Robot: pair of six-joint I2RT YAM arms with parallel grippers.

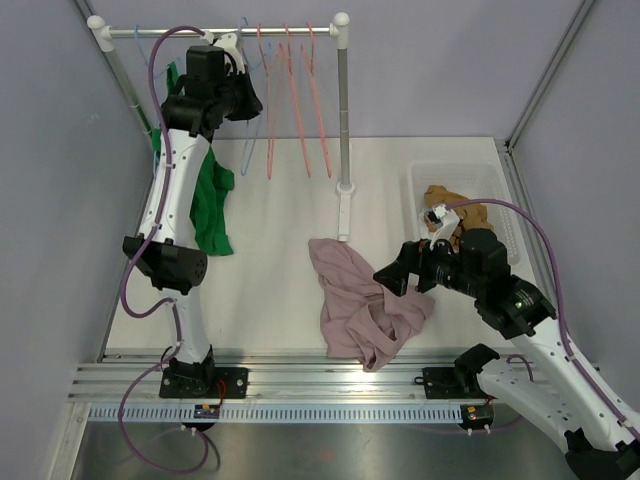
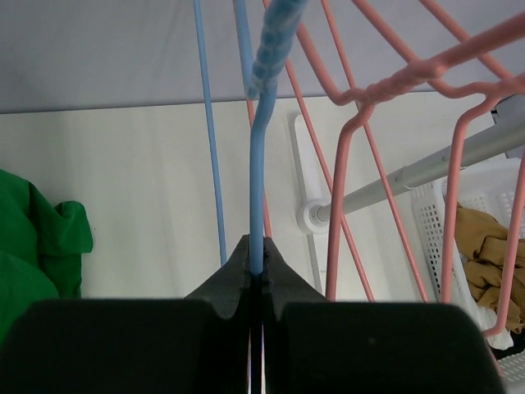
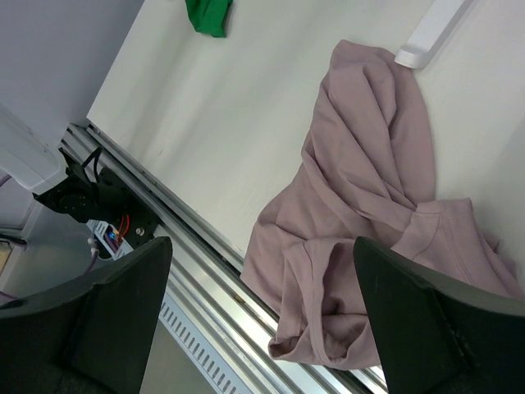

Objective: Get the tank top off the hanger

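Left gripper (image 2: 257,267) clamps the bare blue hanger (image 2: 257,164); tank top (image 1: 362,305) lies heaped on the table (image 1: 270,260) beside the open right gripper (image 1: 395,275); removal looks done, and releasing the hanger seems next.

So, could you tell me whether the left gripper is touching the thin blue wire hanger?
Touching. The left wrist view shows the left gripper pinched shut on the thin blue wire hanger.

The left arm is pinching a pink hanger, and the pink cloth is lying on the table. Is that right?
Not quite. The left jaws are shut on a blue hanger, not a pink one; the left wrist view shows it. The pink cloth does lie on the table.
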